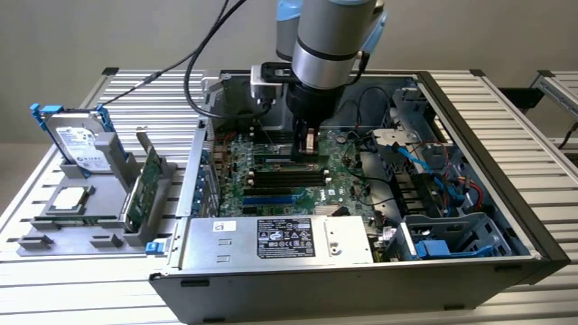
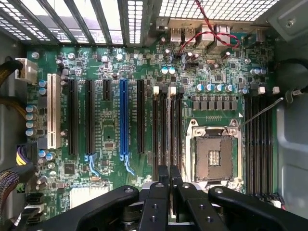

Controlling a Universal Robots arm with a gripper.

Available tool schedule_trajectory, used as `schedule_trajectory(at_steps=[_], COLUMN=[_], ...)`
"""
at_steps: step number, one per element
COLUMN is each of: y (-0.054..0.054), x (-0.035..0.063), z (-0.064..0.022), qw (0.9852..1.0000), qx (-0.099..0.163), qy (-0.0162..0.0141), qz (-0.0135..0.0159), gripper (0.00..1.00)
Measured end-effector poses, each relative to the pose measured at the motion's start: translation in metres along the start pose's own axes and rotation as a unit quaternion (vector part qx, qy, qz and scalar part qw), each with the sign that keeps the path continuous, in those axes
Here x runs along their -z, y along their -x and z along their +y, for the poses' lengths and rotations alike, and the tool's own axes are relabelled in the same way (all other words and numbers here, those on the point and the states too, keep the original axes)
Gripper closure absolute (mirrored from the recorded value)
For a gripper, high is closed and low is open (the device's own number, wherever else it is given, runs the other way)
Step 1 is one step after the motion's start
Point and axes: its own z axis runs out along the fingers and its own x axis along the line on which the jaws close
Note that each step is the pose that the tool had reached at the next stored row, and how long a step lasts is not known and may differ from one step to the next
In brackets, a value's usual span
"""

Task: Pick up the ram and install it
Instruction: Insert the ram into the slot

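Observation:
My gripper (image 1: 308,152) reaches down into the open computer case (image 1: 470,122) over the motherboard (image 1: 339,172). Its fingers are nearly together on the top edge of the ram (image 1: 275,161), a long thin green stick with black chips. The stick is on edge over the black memory slots (image 1: 287,177); I cannot tell how high it is or whether any of it is down in one. In the wrist view the gripper (image 2: 169,185) hangs over the row of memory slots (image 2: 163,125) beside the CPU socket (image 2: 211,151), with the stick edge-on and hard to tell from the slots.
A grey holder at the exterior view's left carries a hard drive (image 1: 77,145), a processor (image 1: 70,198) and a wider green expansion card (image 1: 145,179). The power supply (image 1: 280,240) lies in front of the board. Blue cables (image 1: 411,159) and a drive cage (image 1: 451,237) crowd the right.

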Motion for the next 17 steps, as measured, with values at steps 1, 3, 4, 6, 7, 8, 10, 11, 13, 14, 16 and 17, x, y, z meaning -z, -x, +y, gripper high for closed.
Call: schedule_trajectory(at_steps=[1, 3, 4, 6, 7, 8, 10, 11, 13, 14, 16, 17], y=[0.0, 0.0, -0.001, -0.001, -0.001, -0.001, -0.002, -0.002, -0.002, -0.003, -0.003, -0.003], x=[-0.0018, -0.0054, -0.0072, -0.0109, -0.0127, -0.0145, -0.0181, -0.0198, -0.0234, -0.0251, -0.0281, -0.0293], z=[-0.0002, -0.0005, -0.0006, -0.001, -0.0012, -0.0014, -0.0017, -0.0019, -0.0022, -0.0023, -0.0026, -0.0028], qw=[1.0, 1.0, 1.0, 1.0, 1.0, 1.0, 1.0, 1.0, 1.0, 1.0, 1.0, 1.0], qx=[-0.001, -0.003, -0.003, -0.003, -0.003, -0.003, -0.003, -0.003, -0.003, -0.003, -0.003, -0.003], qy=[-0.0001, -0.0003, -0.0003, -0.0003, -0.0003, -0.0003, -0.0003, -0.0003, -0.0001, 0.0001, 0.0008, 0.0016], qz=[-0.0001, -0.0003, -0.0003, -0.0002, -0.0001, 0.0, 0.0001, 0.0002, 0.0004, 0.0005, 0.0007, 0.0008], gripper=[0.87, 0.87, 0.87, 0.87, 0.87, 0.87, 0.87, 0.87, 0.87, 0.87, 0.87, 0.87])
